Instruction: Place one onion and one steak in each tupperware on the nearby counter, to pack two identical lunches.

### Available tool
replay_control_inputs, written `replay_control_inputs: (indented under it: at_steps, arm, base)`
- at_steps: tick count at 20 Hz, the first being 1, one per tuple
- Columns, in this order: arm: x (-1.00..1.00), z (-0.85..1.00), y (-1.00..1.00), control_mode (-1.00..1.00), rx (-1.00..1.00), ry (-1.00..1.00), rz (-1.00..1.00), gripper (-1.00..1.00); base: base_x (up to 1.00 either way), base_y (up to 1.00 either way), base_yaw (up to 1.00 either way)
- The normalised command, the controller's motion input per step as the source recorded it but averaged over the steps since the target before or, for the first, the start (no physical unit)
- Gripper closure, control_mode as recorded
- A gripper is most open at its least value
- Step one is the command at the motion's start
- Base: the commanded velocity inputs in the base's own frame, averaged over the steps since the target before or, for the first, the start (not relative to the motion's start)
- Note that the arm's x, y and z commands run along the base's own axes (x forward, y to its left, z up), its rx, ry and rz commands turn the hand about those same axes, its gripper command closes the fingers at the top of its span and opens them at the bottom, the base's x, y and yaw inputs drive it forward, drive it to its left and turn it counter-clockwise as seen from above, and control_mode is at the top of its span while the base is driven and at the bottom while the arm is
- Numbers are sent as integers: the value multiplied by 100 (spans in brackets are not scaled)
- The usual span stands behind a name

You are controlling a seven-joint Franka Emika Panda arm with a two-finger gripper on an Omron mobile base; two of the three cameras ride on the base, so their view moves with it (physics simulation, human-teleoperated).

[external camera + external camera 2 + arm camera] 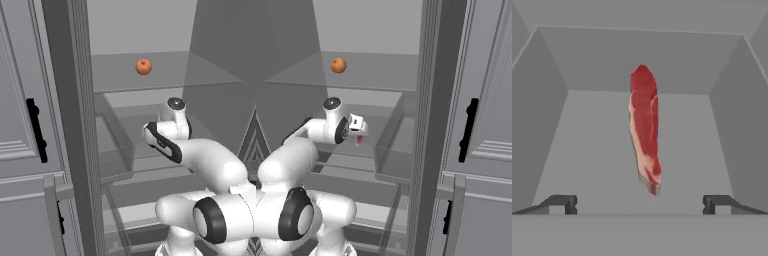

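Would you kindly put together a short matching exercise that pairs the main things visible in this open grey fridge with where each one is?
Things:
1. round orange onion
2. long red raw steak
3. white robot gripper
4. black door handle

Places:
A. lying ahead of the open jaws, inside a grey-walled compartment
B. on the panelled door beside the fridge opening
C. on the upper glass shelf
D. reaching in below the upper shelf, pointed at the meat

Pairs: 1-C, 2-A, 3-D, 4-B

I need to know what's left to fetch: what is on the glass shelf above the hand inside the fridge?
One round orange onion sits on the glass shelf. Below it, the open hand faces a raw steak in a grey bin. The arm covers some of the lower shelves.
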Motion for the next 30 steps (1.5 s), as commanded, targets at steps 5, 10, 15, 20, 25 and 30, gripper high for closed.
replay_control_inputs:
  at_steps: [5,10,15,20,25,30]
  arm:
    - [40,-38,-8,-100,0,0,9,-100]
    - [31,-26,0,-100,0,2,0,-100]
    - [36,-36,0,-100,0,0,0,-100]
    - [24,-41,0,-100,0,0,0,-100]
    - [17,-37,0,-100,0,0,0,100]
    - [5,-54,0,-100,0,0,0,100]
  base:
    - [0,0,0]
    - [0,0,0]
    - [0,0,0]
    - [0,0,0]
    - [0,0,0]
    - [0,0,0]
